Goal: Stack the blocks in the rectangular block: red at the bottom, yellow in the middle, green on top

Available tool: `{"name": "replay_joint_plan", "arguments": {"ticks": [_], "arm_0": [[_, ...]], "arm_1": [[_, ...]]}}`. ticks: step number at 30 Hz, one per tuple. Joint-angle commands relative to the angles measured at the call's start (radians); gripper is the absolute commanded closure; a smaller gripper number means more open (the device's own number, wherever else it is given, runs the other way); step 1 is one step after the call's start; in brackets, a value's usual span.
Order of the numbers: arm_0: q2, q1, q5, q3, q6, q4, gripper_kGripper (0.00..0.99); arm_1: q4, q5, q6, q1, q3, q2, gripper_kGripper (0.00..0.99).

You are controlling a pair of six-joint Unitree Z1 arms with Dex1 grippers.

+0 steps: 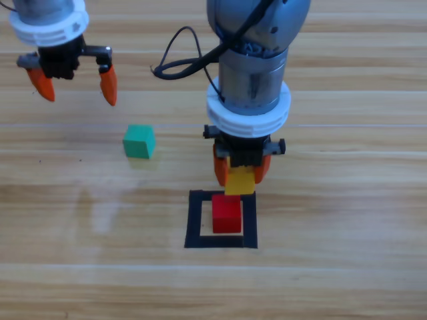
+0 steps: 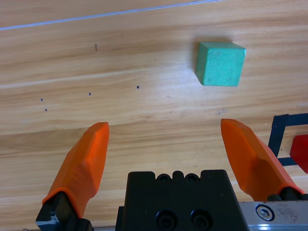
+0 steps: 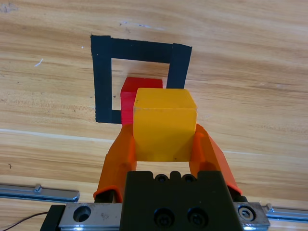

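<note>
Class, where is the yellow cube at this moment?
The yellow cube is clamped in the right gripper, near the middle of the high view, held at the far edge of the black tape frame, just behind the red cube inside it.

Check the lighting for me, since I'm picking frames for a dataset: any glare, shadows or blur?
High view: a pale sheen on the table, soft shadow under the green cube. Left wrist view: green cube sharp, faint shadow beside it. Right wrist view: yellow cube evenly lit, no glare.
</note>
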Motion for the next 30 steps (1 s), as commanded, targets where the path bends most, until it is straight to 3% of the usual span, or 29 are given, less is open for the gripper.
{"name": "replay_joint_plan", "arguments": {"ticks": [1,14,30], "arm_0": [[0.075,-0.042,-0.016,-0.015,-0.025,0.005,0.0],[0.115,-0.131,-0.019,-0.04,-0.062,0.005,0.0],[0.126,-0.16,-0.014,-0.037,-0.086,0.005,0.001]], "arm_1": [[0.011,0.014,0.007,0.045,-0.041,0.097,0.99],[0.013,0.014,0.004,0.059,-0.055,0.122,0.99],[0.017,0.019,0.001,0.06,-0.056,0.129,0.99]]}}
